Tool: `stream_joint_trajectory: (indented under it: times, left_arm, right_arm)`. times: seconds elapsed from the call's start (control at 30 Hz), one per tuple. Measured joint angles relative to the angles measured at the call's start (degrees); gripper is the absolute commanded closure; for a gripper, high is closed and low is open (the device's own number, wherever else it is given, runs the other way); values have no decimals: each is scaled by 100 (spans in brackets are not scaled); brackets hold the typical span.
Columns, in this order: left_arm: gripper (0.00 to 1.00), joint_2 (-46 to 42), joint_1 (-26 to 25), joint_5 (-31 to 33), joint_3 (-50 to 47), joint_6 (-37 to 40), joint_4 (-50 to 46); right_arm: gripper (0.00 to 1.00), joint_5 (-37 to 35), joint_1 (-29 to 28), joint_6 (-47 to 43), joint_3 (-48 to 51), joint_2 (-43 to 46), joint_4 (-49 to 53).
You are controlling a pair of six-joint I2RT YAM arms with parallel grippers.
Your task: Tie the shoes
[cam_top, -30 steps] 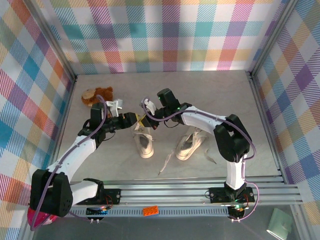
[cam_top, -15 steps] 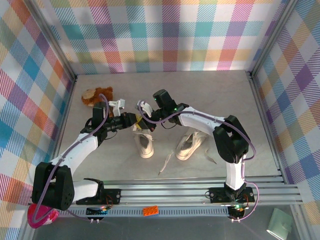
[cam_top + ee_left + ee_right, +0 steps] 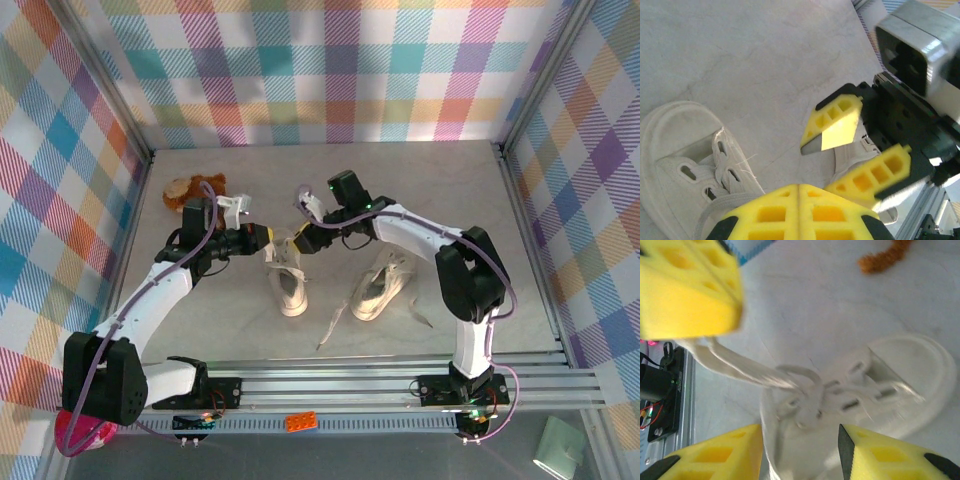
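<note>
Landmark: the left sneaker, cream canvas, low-topped, lying on the pale surface. Just to its right, the right sneaker, same make, not touching it. Between the two and nearer the arm bases, a loose lace end flat on the surface.

Left hand just beyond the left sneaker's laced end and a little to its left. Yellow fingers pressed together with no gap, clamped on the white laces. Two strands running fairly straight from that grip down to the top eyelets of the left sneaker, with a small loop where they meet. Whether knotted there: cannot tell.

Right hand also just beyond the left sneaker's laced end, a little to its right, pointing toward the left hand and close to it. Fingers clearly apart, nothing gripped between them. Seen from its own wrist, the left sneaker's tongue and eyelets framed in the gap between the fingers; contact with the canvas not clear.

Brown plush toy well beyond the left sneaker and off to its left. Orange toy brick on the metal rail, well nearer than the left sneaker.
</note>
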State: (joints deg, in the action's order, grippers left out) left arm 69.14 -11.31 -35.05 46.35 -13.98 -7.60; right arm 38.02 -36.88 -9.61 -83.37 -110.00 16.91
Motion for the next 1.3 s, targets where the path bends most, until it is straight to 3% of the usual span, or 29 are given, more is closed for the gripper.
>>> stream_joint_trajectory:
  times: [0.3,0.53,0.7,0.77,0.93,1.03,1.3]
  left_arm:
    - [100,0,0,0,44,175,-118]
    - [100,0,0,-2,44,208,-155]
    - [100,0,0,-2,44,208,-155]
    - [100,0,0,-2,44,208,-155]
    - [100,0,0,0,44,214,-157]
    - [100,0,0,0,44,251,-175]
    - [100,0,-2,35,46,369,-317]
  right_arm:
    - [50,83,-120,-35,-1091,-881,813]
    - [46,168,-199,-35,151,-437,520]
    - [47,170,-256,-81,400,-393,503]
    - [51,160,-295,-162,398,-393,501]
    - [83,4,-365,-291,398,-393,527]
    - [95,-120,-402,-337,400,-376,522]
    - [99,-573,-402,-485,647,308,511]
